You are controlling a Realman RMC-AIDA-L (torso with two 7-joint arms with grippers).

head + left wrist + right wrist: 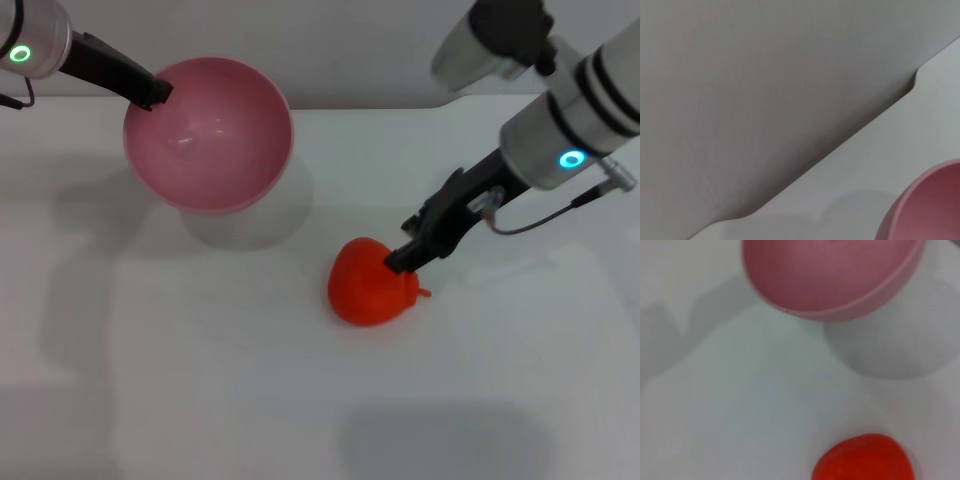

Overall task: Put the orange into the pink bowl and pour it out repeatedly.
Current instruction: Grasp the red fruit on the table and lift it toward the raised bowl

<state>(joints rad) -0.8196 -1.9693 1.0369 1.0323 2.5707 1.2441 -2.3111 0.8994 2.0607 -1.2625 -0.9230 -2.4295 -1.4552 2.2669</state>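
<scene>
At the middle of the white table, the right gripper has its dark fingertips at the orange, though whether they are clenched on it cannot be told. Off to the left, the left gripper pinches the rim of the empty pink bowl, held tilted above the table and well apart from the fruit. The round, smooth orange may slip or roll away if any grip on it is only a shallow pinch on one side, and the tilted bowl could let it tumble straight out.
</scene>
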